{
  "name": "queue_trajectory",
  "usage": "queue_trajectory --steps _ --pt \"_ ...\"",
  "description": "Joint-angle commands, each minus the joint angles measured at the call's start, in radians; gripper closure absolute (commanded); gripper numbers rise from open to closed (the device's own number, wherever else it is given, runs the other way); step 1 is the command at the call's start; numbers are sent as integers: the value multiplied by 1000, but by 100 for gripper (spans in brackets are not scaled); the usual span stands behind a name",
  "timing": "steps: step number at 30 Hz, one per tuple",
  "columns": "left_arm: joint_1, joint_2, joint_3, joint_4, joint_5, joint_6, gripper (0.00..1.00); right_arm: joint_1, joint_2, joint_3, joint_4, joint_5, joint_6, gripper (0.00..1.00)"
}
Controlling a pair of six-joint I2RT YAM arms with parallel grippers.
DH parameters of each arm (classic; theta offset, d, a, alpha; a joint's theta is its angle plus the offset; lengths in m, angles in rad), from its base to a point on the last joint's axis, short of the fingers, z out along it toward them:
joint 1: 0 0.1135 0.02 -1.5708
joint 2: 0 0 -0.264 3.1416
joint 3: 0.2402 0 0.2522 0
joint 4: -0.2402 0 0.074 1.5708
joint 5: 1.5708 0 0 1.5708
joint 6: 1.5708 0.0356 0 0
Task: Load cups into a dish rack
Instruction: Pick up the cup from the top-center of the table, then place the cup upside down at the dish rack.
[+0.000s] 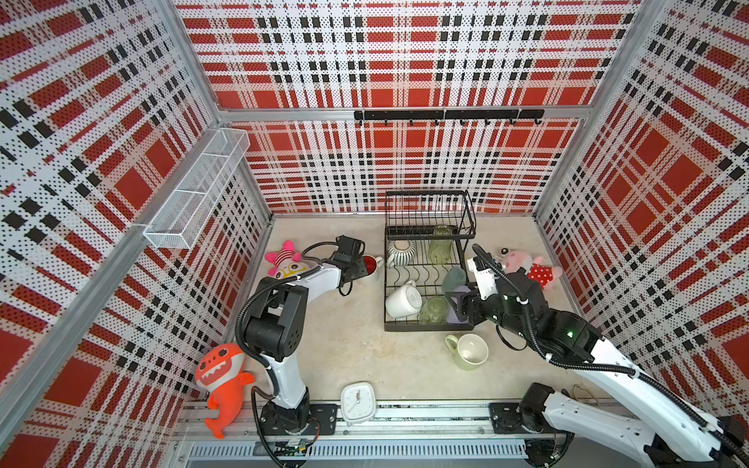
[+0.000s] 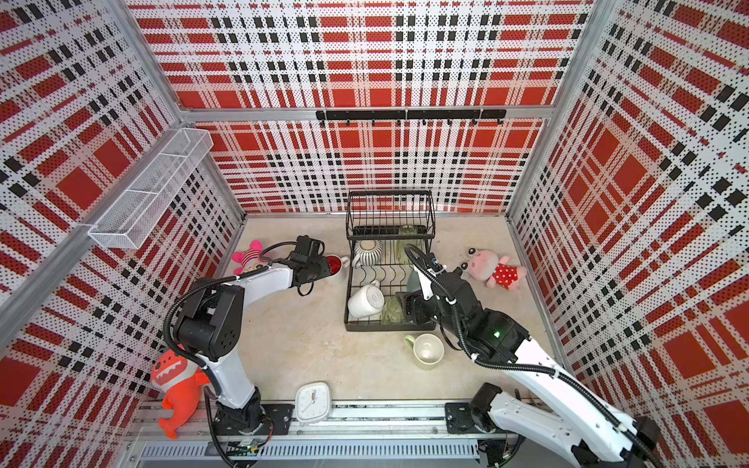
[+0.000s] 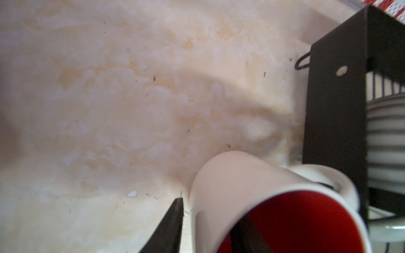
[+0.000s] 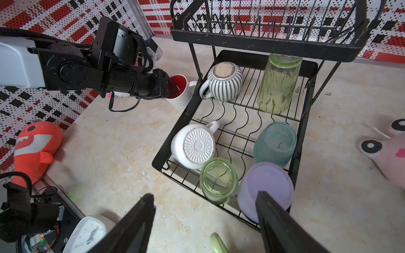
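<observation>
Mug [image 3: 241, 179] wall (red-inside) between left gripper [image 3: 210, 213] jaws.

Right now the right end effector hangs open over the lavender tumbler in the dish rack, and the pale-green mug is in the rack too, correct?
No. The pale-green mug is outside the dish rack, on the table by its near edge, as both top views show. The right end effector does hang open over the lavender tumbler in the rack.
</observation>
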Motion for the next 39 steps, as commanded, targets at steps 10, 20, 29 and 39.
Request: queue_trajectory --steps 10,20,29,39 --pt "57 -162 -74 18 139 16 100 0 -52 -80 70 -7 -21 23" --pt "79 -583 -170 29 514 117 100 1 -150 -195 407 -265 -366 20" --pt "-322 -933 -471 565 -91 369 100 -40 -14 -65 556 -415 520 49" --pt "-572 -849 -745 1325 -129 892 100 -163 51 57 261 -623 583 0"
